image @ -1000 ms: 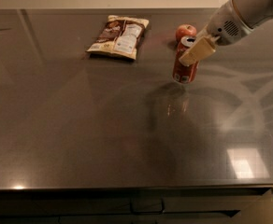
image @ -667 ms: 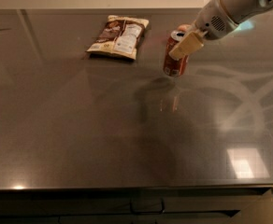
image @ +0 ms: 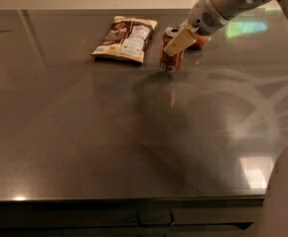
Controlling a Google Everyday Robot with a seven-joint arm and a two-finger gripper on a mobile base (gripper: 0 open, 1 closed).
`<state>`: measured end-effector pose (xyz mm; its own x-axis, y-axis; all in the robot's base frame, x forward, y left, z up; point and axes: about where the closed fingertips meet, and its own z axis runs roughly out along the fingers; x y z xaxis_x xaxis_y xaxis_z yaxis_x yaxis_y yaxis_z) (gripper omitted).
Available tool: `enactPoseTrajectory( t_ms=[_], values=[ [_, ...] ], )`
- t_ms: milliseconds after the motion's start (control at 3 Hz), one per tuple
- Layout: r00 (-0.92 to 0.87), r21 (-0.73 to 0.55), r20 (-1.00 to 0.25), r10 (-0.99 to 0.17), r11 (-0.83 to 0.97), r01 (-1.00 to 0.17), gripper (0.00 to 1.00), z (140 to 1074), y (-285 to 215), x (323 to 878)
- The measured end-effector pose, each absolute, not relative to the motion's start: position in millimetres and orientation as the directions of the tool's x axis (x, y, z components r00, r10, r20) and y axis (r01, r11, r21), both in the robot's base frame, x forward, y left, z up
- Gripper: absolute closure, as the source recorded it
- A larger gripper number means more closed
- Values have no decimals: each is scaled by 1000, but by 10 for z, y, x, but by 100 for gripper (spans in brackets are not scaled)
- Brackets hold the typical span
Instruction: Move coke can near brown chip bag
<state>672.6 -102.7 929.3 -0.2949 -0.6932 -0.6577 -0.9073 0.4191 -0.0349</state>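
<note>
Just right of the brown chip bag, your gripper clamps the coke can at a tilt, so letting go crooked could topple it on the table.

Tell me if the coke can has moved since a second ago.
Yes. The coke can, held in the hand, has shifted left and farther back, closing on the brown chip bag, which stayed put.

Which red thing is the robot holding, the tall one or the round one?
The tall one: the coke can, with its silver top, in the gripper beside the brown chip bag. The round apple sits behind it.
</note>
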Motion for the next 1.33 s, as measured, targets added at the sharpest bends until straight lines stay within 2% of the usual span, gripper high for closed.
enactPoseTrajectory(
  t_ms=[667, 1000, 1333],
  values=[
    [-314, -24, -655, -688, 434, -901, 100, 9200, -915, 7046],
    [-320, -14, -652, -688, 432, -902, 85, 9155, -804, 7127],
    [-321, -7, -647, -691, 427, -904, 61, 9108, -692, 7201]
  ],
)
